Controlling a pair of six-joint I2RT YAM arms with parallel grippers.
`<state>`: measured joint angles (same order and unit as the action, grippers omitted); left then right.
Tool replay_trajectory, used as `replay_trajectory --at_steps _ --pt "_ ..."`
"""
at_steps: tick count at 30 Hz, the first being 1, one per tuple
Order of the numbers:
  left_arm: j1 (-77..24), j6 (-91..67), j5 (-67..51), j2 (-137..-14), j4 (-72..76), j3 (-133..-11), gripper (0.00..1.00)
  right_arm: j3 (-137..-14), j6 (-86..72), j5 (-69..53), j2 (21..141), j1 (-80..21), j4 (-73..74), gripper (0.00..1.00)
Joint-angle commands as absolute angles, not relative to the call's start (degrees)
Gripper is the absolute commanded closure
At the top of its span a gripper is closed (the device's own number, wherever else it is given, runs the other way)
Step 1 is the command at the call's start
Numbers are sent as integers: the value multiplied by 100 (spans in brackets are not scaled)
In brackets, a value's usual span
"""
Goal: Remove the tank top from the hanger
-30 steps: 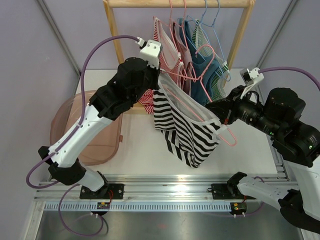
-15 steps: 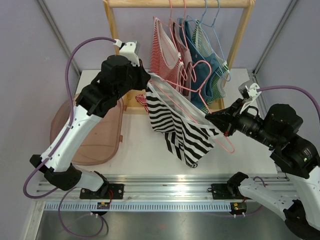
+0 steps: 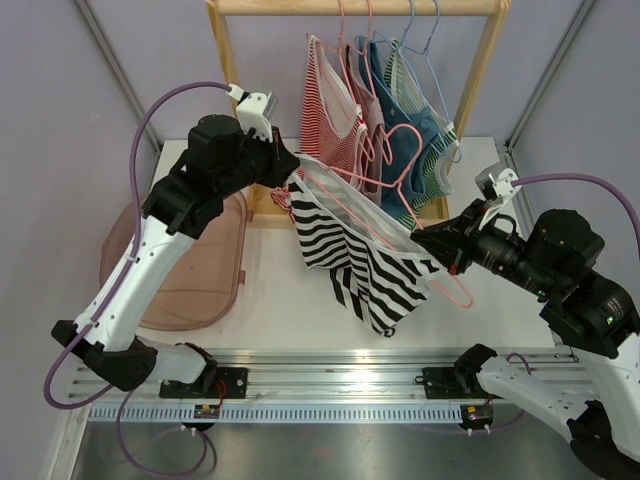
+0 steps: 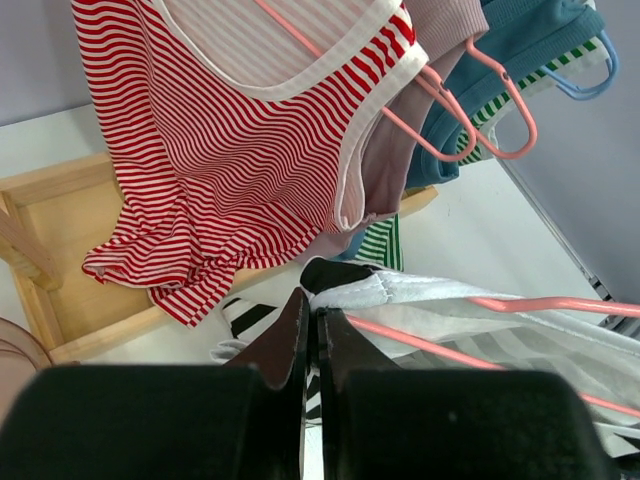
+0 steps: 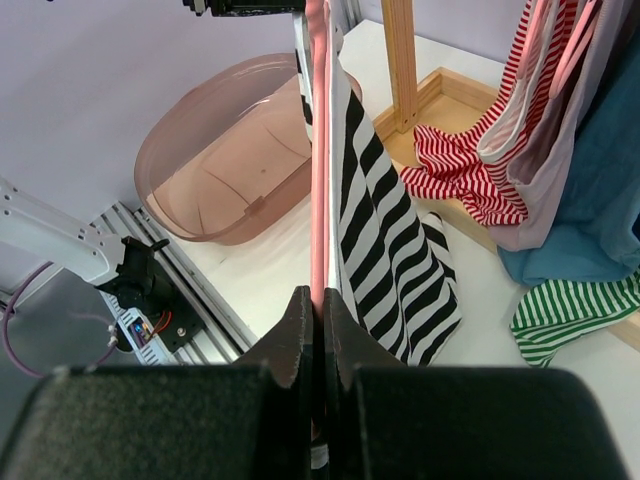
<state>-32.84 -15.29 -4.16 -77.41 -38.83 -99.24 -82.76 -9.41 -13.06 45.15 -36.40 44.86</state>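
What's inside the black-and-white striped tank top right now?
The pink hanger: one arm shows through the open neck of the tank top, and one end sticks out near the right gripper, which clamps it. Fabric covers the rest. The left gripper pinches the white edging.

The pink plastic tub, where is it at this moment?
In the top view the pink plastic tub lies on the table at the left, beneath the left arm and left of the black-and-white striped tank top.

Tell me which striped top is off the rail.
The black-and-white striped tank top, held out on a pink hanger; the red-striped top and green-striped top hang from the rail.
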Motion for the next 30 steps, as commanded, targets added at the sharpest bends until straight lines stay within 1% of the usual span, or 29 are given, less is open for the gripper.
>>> replay_trajectory --at_steps 1,3,4,6,7,9,13,14,15,20,25,28,30 --pt "-3155 -1239 -650 -7532 -3436 -9800 97 -8323 -1054 -986 4456 -3683 4254 100" --pt "-3155 -1213 -729 -7523 -3410 -9747 93 -8323 -1107 -801 4456 -3683 4245 100" --pt "-3155 -1213 -816 -7497 -3401 -9704 90 -8297 -1134 -730 4456 -3683 4210 100" --pt "-3155 -1248 -905 -7488 -3314 -9651 89 -8279 -1143 -790 4447 -3683 4175 100" --pt "-3155 -1265 -975 -7480 -3270 -9616 84 -8279 -1160 -791 4456 -3683 4175 100" --pt "-3155 -1274 -1072 -7497 -3235 -9598 81 -8271 -1178 -791 4456 -3674 4149 100" --pt "-3155 -1318 -1248 -7497 -3164 -9580 83 -8271 -1187 -791 4447 -3683 4140 100" --pt "-3155 -1327 -1239 -7497 -3155 -9589 96 -8271 -1195 -791 4439 -3683 4140 100" --pt "-3155 -1345 -1135 -7488 -3147 -9571 99 -8262 -1187 -791 4447 -3683 4148 100" --pt "-3155 -1441 -590 -7296 -3103 -9475 100 -8244 -967 -695 4553 -3683 4543 100" --pt "-3155 -1511 508 -7277 -3356 -9518 100 -8007 -923 -483 4412 -3683 4737 100" --pt "-3155 -1660 1018 -7461 -3593 -9711 100 -7893 -765 -702 4263 -3683 4685 100" --pt "-3147 -1775 1282 -7654 -3743 -9843 100 -7717 -616 -1089 4017 -3683 4458 100"
